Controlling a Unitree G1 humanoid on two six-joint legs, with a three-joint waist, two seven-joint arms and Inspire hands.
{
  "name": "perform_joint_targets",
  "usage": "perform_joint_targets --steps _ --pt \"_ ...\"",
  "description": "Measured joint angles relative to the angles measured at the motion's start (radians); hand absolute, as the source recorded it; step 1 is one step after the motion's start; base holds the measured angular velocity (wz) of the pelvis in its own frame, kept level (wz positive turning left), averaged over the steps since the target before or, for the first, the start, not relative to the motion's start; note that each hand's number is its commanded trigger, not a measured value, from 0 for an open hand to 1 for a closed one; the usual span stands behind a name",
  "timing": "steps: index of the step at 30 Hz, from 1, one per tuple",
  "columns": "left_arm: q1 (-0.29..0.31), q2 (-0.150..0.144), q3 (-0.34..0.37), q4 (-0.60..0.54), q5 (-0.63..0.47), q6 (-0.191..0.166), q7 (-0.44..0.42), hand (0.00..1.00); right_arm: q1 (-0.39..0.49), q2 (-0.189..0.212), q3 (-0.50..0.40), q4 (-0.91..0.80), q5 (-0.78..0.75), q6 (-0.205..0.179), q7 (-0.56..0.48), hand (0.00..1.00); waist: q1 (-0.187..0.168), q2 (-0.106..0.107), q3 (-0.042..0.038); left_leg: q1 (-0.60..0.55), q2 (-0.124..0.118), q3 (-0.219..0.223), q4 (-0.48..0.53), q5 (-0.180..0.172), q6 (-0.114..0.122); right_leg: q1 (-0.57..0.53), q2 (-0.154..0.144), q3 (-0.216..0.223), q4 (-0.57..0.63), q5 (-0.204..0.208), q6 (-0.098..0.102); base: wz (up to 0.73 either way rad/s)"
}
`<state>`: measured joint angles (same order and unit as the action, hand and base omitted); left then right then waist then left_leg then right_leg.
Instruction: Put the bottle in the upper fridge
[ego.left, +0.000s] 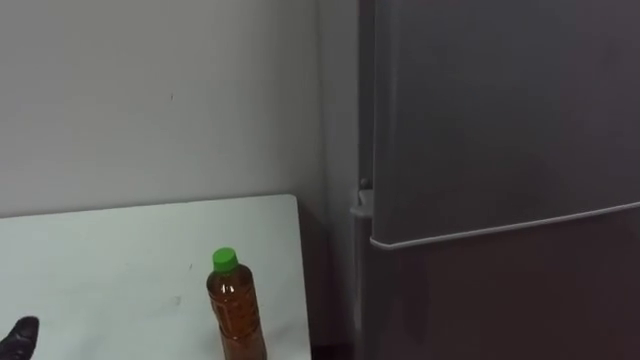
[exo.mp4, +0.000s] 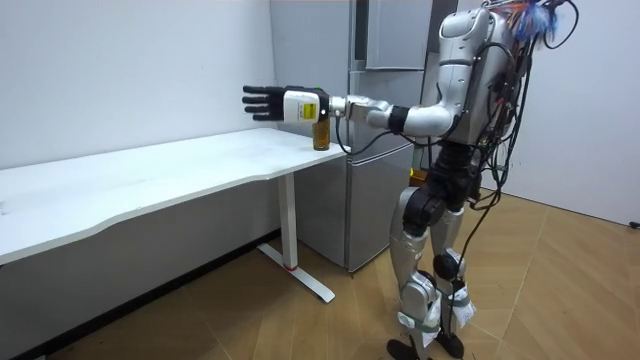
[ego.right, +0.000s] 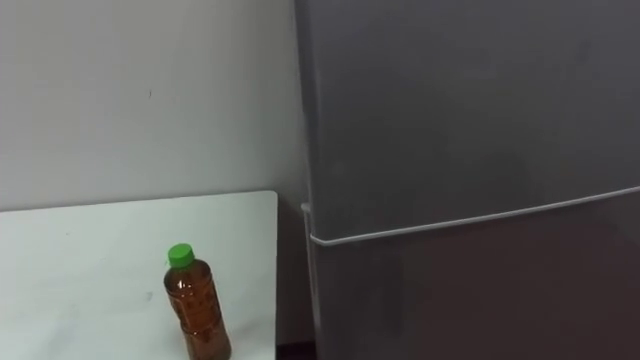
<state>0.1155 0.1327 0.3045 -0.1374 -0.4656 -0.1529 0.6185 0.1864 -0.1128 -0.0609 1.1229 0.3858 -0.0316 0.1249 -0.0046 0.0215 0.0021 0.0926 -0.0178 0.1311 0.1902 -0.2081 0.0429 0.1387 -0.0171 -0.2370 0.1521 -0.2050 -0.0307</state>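
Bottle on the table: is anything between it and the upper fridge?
Yes: the upper fridge door, to the right of the bottle, is shut. Nothing else visible stands between them.

One bottle (ego.left: 237, 315) (green cap, amber contents) at seven o'clock in the eye views. One white surface (ego.left: 100, 260) beneath it. One fridge (ego.left: 500, 180) at three o'clock, with three doors: one upper door (ego.left: 500, 110), one middle door, one lower door (ego.left: 500, 300). One left hand (exo.mp4: 270, 103), fingers straight, in the room view.
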Motion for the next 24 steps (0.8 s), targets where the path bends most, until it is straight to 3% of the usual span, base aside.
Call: perform_joint_targets --steps 5,9,13,19,24 --pt "-0.029 -0.001 -0.042 -0.083 0.048 0.0 -0.03 0.0 -0.009 0.0 0.004 0.002 -0.003 0.002 0.004 0.0 -0.024 -0.008 0.0039 -0.015 -0.001 -0.009 0.009 -0.001 0.001 -0.002 -0.001 -0.008 -0.001 0.0 0.0 0.06" --pt "-0.098 -0.004 -0.089 -0.087 0.09 0.002 -0.107 0.0 -0.015 0.0 0.03 0.01 -0.002 0.002 0.017 0.0 -0.027 -0.005 0.004 -0.016 -0.001 -0.011 0.009 -0.001 0.001 -0.002 0.0 -0.007 -0.001 0.0 0.0 0.01" --pt "-0.122 -0.006 -0.142 -0.153 0.084 0.017 -0.162 0.0 -0.023 -0.001 0.043 0.01 0.001 0.002 0.014 0.0 -0.046 0.003 0.0009 -0.028 -0.001 -0.011 0.012 -0.001 0.001 -0.014 0.0 -0.008 0.001 0.001 0.0 0.0" --pt "-0.2 -0.007 -0.214 -0.178 0.082 0.034 -0.257 0.0 -0.047 -0.003 0.084 0.017 0.002 0.002 0.01 0.0 -0.072 -0.001 0.0065 -0.022 0.0 -0.009 0.014 -0.001 0.001 -0.01 0.0 -0.007 0.0 0.001 0.0 0.0" --pt "-0.217 -0.02 -0.256 -0.178 0.065 0.051 -0.333 0.0 -0.056 -0.002 0.088 0.018 -0.031 0.009 0.01 0.0 -0.085 -0.005 0.0089 -0.02 0.001 0.007 0.014 -0.001 0.001 -0.013 0.0 0.005 0.0 0.001 0.0 -0.07"
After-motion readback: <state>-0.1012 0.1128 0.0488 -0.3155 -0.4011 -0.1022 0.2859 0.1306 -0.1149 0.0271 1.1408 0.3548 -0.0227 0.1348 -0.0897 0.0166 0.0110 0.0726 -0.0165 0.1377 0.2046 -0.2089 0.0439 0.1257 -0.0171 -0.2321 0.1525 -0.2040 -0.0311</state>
